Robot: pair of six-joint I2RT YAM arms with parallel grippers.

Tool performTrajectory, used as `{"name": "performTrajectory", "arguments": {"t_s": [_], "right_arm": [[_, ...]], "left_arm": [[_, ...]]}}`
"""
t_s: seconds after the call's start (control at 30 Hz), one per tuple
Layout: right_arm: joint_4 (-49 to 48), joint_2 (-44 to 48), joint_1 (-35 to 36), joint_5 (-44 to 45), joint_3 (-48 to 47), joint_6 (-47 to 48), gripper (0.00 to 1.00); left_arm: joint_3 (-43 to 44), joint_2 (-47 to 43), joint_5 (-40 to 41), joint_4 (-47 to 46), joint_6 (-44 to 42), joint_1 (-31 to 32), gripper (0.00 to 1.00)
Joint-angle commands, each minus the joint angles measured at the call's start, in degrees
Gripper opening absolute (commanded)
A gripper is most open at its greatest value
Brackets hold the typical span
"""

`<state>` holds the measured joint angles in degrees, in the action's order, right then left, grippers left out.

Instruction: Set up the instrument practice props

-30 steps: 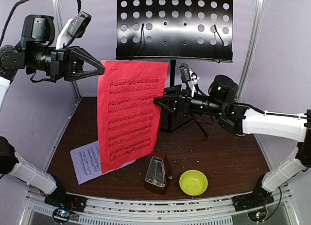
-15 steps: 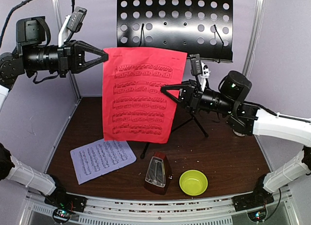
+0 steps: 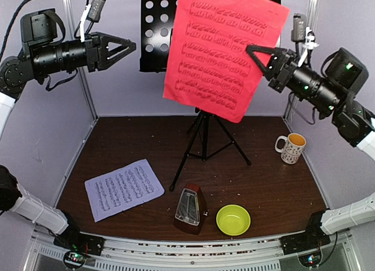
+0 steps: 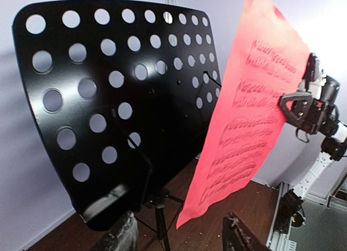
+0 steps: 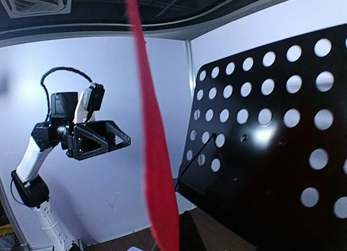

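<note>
CHANGE: red printed paper music sheet [image 3: 225, 48] has passed from left hand [image 3: 130, 47], fingers now apart and empty | HOLD: right hand [image 3: 258, 53] clamped on its right edge | POSITION: raised in front of black perforated metal music stand desk [image 3: 155, 31], not yet seated | MEANING: placement likely next.

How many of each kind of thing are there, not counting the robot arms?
Music sheets: 2 (red sheet, light purple sheet)
Music stand: 1
Metronome: 1
Bowl: 1
Mug: 1
Total: 6
</note>
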<state>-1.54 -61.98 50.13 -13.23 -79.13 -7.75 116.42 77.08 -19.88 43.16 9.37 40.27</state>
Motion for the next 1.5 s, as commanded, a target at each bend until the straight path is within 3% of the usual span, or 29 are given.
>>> {"name": "performTrajectory", "arguments": {"t_s": [0.0, 0.23, 0.5, 0.87, 1.47], "right_arm": [[11.4, -0.6, -0.5, 10.0, -8.5, 4.2, 0.00], [15.0, -4.1, -1.4, 15.2, -19.7, 6.0, 0.00], [14.7, -9.0, -2.9, 14.2, -26.4, 7.7, 0.00], [14.2, -11.6, -5.1, 13.2, -28.4, 8.0, 0.00], [12.9, -14.0, -7.8, 12.1, -29.5, 8.8, 0.00]], "left_arm": [[2.3, 1.5, 9.1, -5.7, 1.2, 0.9, 0.57], [3.4, 4.5, 17.0, -9.8, 1.0, 3.5, 0.57], [7.9, 9.9, 20.2, -8.1, -0.9, 6.4, 0.56], [12.8, 15.1, 22.1, -4.0, 0.0, 6.5, 0.58], [18.2, 22.8, 25.5, -2.1, 8.4, 6.5, 0.59]]}}
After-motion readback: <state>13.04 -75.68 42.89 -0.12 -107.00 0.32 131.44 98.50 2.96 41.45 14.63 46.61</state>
